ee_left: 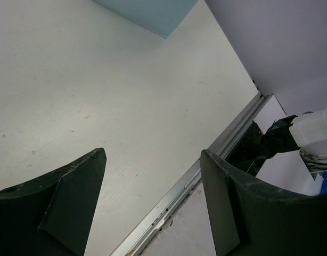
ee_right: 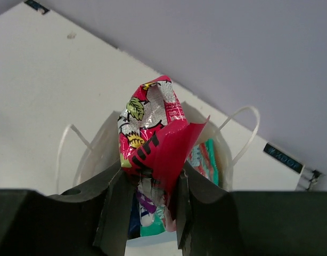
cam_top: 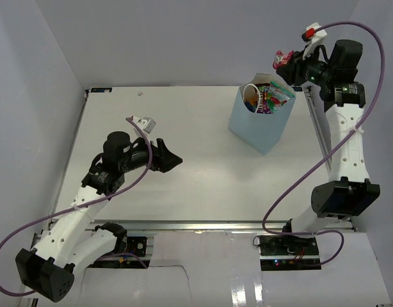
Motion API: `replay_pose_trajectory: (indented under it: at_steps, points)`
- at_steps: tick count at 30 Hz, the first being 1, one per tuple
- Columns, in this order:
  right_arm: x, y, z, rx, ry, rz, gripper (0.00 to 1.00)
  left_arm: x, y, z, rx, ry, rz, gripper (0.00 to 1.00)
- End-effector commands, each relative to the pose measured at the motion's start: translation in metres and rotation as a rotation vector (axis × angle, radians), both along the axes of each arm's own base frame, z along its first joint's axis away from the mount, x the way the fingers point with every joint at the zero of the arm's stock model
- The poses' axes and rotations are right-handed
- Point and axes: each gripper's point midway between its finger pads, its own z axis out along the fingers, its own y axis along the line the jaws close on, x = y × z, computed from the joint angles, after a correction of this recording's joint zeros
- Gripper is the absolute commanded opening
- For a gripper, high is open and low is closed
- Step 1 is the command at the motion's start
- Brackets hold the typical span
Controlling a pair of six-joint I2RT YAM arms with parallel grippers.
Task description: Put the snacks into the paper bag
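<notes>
Up near the table's (cam_top: 203, 185) far edge, the right gripper (ee_right: 151, 186) pinches the red-pink wrapper (ee_right: 153, 128) above the upright paper bag (cam_top: 260, 125) holding other snacks (cam_top: 270, 97), while the left gripper (ee_left: 153, 154) hangs over the table, jaws spread and empty.

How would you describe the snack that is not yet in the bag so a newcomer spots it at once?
Find the light blue paper bag standing at the table's far right. Above its open mouth, the right pincer grips a crumpled red-pink wrapper with leaf prints. Unlike the packets packed inside the bag, it hangs in the air, alone.
</notes>
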Motion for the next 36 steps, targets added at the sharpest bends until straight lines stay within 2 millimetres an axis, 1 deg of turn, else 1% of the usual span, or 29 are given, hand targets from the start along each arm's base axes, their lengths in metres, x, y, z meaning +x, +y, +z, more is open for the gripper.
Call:
replay_pose_trajectory:
  at_steps: [1, 2, 3, 4, 5, 6, 7, 9, 10, 12, 13, 15, 17, 18, 19, 21, 22, 23, 24, 25, 26, 27, 28, 29, 30, 31, 33, 34, 36]
  points:
    - [0.006, 0.009, -0.055, -0.017, 0.151, 0.037, 0.08, -0.003, 0.008, 0.000, -0.001, -0.015, 0.039, 0.82]
    - [0.006, 0.013, -0.064, -0.036, 0.169, 0.055, 0.09, -0.003, 0.009, -0.001, -0.001, -0.014, 0.041, 0.82]
    - [0.001, 0.017, -0.075, -0.066, 0.191, 0.090, 0.10, -0.004, 0.009, -0.002, -0.002, -0.010, 0.041, 0.82]
    - [0.001, 0.022, -0.089, -0.083, 0.219, 0.119, 0.14, -0.005, 0.009, -0.004, -0.002, -0.007, 0.043, 0.82]
    - [-0.001, 0.027, -0.097, -0.101, 0.240, 0.138, 0.16, -0.005, 0.009, -0.005, -0.002, -0.005, 0.043, 0.82]
    - [-0.010, 0.040, -0.109, -0.120, 0.285, 0.182, 0.18, -0.005, 0.009, -0.005, -0.002, -0.005, 0.043, 0.82]
    - [-0.010, 0.048, -0.117, -0.154, 0.289, 0.217, 0.28, -0.005, 0.009, -0.004, -0.002, -0.005, 0.043, 0.82]
    - [-0.011, 0.048, -0.122, -0.164, 0.303, 0.220, 0.42, -0.004, 0.010, -0.003, -0.001, -0.009, 0.049, 0.82]
    - [-0.010, 0.046, -0.119, -0.171, 0.293, 0.207, 0.58, -0.003, 0.011, 0.000, -0.002, -0.014, 0.055, 0.82]
    - [-0.007, 0.038, -0.111, -0.190, 0.265, 0.160, 0.81, -0.002, 0.013, 0.004, -0.002, -0.027, 0.074, 0.82]
    - [-0.008, 0.035, -0.101, -0.178, 0.246, 0.139, 0.90, -0.002, 0.015, 0.007, -0.004, -0.036, 0.081, 0.83]
    - [-0.006, 0.024, -0.084, -0.153, 0.225, 0.084, 0.90, -0.001, 0.019, 0.012, -0.006, -0.053, 0.113, 0.87]
    - [-0.009, 0.017, -0.066, -0.122, 0.208, 0.033, 0.90, -0.001, 0.022, 0.014, -0.007, -0.062, 0.128, 0.89]
    - [-0.014, 0.015, -0.055, -0.118, 0.189, 0.015, 0.90, 0.000, 0.025, 0.015, -0.004, -0.069, 0.146, 0.91]
    - [-0.016, 0.002, -0.050, -0.113, 0.179, -0.022, 0.90, 0.000, 0.026, 0.016, -0.003, -0.073, 0.155, 0.91]
    - [-0.022, -0.004, -0.045, -0.096, 0.177, -0.075, 0.90, 0.000, 0.029, 0.017, 0.002, -0.078, 0.169, 0.91]
    - [-0.035, -0.005, -0.033, -0.094, 0.144, -0.082, 0.90, 0.002, 0.033, 0.019, 0.006, -0.085, 0.191, 0.91]
    - [-0.041, -0.005, -0.028, -0.089, 0.124, -0.086, 0.90, 0.001, 0.034, 0.021, 0.005, -0.089, 0.200, 0.91]
    - [-0.046, -0.008, -0.044, -0.078, 0.164, -0.117, 0.90, 0.002, 0.036, 0.022, 0.007, -0.087, 0.215, 0.91]
    - [-0.061, -0.010, -0.033, -0.052, 0.135, -0.146, 0.90, 0.001, 0.040, 0.027, -0.008, -0.091, 0.242, 0.91]
    - [-0.068, -0.011, -0.033, -0.029, 0.134, -0.165, 0.90, 0.000, 0.041, 0.030, -0.018, -0.094, 0.249, 0.91]
    - [-0.083, -0.010, -0.043, -0.029, 0.143, -0.163, 0.90, -0.001, 0.042, 0.035, -0.033, -0.099, 0.257, 0.91]
    - [-0.088, -0.011, -0.048, -0.025, 0.150, -0.174, 0.90, -0.003, 0.043, 0.038, -0.048, -0.100, 0.268, 0.92]
    - [-0.093, -0.014, -0.053, -0.019, 0.160, -0.194, 0.90, -0.006, 0.046, 0.045, -0.073, -0.114, 0.282, 0.91]
    - [-0.100, -0.020, -0.057, -0.012, 0.173, -0.242, 0.90, -0.007, 0.048, 0.048, -0.081, -0.123, 0.292, 0.94]
    - [-0.102, -0.023, -0.071, -0.016, 0.212, -0.266, 0.90, -0.007, 0.050, 0.048, -0.083, -0.126, 0.304, 0.97]
    - [-0.108, -0.034, -0.080, -0.019, 0.239, -0.337, 0.90, -0.009, 0.056, 0.054, -0.088, -0.151, 0.334, 0.98]
    - [-0.111, -0.037, -0.088, -0.022, 0.263, -0.354, 0.90, -0.009, 0.058, 0.055, -0.086, -0.157, 0.341, 0.98]
    - [-0.116, -0.040, -0.088, -0.027, 0.260, -0.373, 0.90, -0.010, 0.062, 0.056, -0.075, -0.173, 0.350, 0.98]
